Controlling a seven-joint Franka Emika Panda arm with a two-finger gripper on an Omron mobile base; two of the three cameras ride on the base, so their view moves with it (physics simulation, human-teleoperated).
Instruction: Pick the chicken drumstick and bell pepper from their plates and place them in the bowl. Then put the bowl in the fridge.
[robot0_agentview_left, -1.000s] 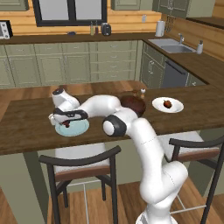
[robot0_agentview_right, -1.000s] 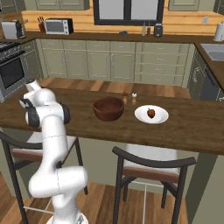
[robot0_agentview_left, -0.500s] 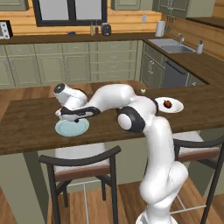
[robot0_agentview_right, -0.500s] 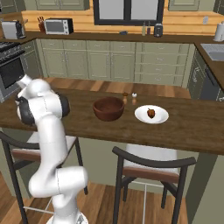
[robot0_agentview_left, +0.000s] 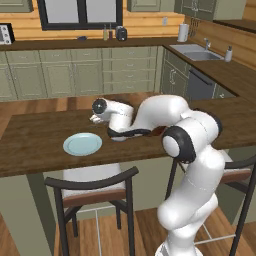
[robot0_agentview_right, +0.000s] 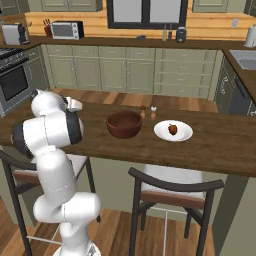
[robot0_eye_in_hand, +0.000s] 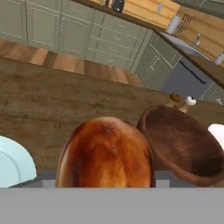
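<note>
Holding the chicken drumstick (robot0_eye_in_hand: 105, 153) tight in our tool (robot0_agentview_left: 95, 118), we see it fill the lower middle of the hand view — the bowl (robot0_eye_in_hand: 183, 146) sits at right, the plate (robot0_agentview_left: 82, 144) lower left on the worktop (robot0_agentview_left: 35, 145).

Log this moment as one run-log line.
phase: carrying to bowl | gripper: shut on chicken drumstick | blue plate: bare | white plate: item still on it

The wooden tabletop (robot0_agentview_right: 215, 150) carries a blue plate (robot0_agentview_left: 82, 144), a brown bowl (robot0_agentview_right: 124, 124), two small shakers (robot0_agentview_right: 148, 112) and a white plate (robot0_agentview_right: 173, 131).
</note>
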